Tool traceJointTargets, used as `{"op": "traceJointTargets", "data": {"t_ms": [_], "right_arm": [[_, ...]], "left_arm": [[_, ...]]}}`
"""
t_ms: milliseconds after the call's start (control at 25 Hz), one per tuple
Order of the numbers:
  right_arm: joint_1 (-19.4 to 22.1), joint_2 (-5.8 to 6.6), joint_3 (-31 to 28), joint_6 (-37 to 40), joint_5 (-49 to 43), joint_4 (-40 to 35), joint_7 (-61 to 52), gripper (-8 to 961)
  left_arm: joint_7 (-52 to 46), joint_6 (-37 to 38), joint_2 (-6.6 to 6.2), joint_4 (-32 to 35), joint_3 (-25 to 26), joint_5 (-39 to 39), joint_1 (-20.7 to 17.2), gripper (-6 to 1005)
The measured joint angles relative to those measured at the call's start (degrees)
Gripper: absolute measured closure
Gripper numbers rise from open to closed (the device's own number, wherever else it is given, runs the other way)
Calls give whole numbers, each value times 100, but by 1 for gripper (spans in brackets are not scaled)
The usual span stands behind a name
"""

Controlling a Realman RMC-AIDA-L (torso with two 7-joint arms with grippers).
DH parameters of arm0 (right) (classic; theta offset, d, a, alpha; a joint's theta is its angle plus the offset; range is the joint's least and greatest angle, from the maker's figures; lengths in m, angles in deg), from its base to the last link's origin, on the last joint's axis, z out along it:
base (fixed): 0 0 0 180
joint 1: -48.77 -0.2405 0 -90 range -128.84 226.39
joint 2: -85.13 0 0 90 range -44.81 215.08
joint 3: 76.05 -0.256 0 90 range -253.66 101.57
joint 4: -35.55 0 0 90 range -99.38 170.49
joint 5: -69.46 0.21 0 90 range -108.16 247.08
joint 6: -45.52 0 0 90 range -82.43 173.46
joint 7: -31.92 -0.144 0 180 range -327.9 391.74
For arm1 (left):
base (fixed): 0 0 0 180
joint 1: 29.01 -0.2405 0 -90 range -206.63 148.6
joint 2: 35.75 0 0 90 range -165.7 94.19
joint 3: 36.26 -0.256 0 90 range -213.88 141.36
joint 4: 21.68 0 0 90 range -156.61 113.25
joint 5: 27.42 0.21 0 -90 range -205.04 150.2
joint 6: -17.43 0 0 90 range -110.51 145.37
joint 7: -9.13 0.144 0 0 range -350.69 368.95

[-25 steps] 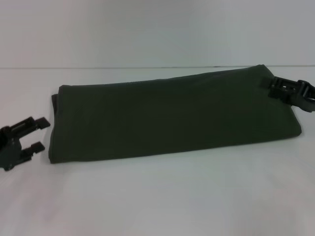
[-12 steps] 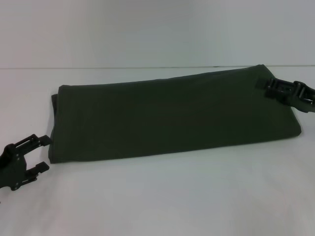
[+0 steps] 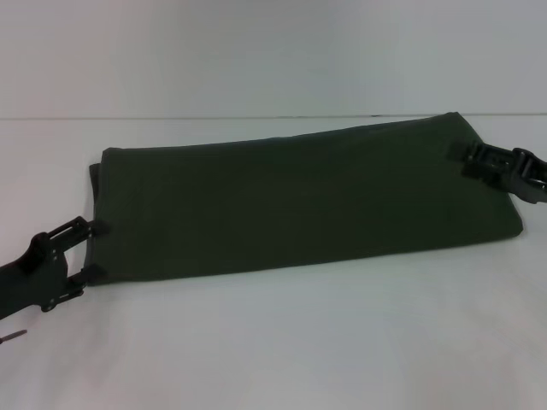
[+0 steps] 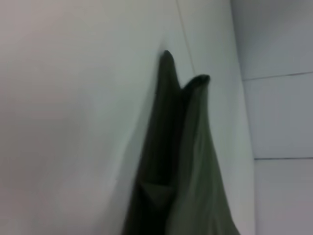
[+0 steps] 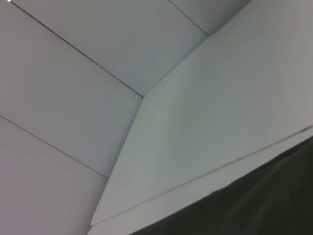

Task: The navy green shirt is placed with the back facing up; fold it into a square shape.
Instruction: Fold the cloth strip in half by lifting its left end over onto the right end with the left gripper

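The navy green shirt [image 3: 299,201] lies folded into a long, flat strip across the white table, running left to right. My left gripper [image 3: 92,249] is open at the strip's left end, both fingers just behind the near-left corner and hovering above the cloth edge. The left wrist view looks along the shirt's [image 4: 190,161] layered end. My right gripper [image 3: 457,154] sits at the far-right end of the strip, its tip over the cloth edge. A dark patch of shirt [image 5: 264,205] fills one corner of the right wrist view.
The white table [image 3: 282,342] extends well in front of the shirt. A pale wall [image 3: 273,51] rises behind the table's far edge. A small dark tip [image 3: 13,336] shows at the lower left, below my left arm.
My left gripper has moved right and nearer, from clear of the shirt to over its left edge by the near-left corner. The right gripper has shifted only slightly at the far-right edge.
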Motion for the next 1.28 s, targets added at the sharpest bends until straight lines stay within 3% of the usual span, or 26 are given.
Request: {"op": "traceJointTargets", "data": {"t_ms": [240, 560, 1280], "right_arm": [[3, 6, -32, -1, 0, 29, 0, 273], [27, 15, -62, 5, -1, 32, 0, 272], [91, 23, -131, 7, -1, 38, 8, 271]], "left_arm": [[-2, -189, -18, -76, -19, 86, -37, 156], [-481, 575, -170, 222, 110, 252, -186, 155], [-895, 154, -123, -21, 106, 426, -100, 155]]}}
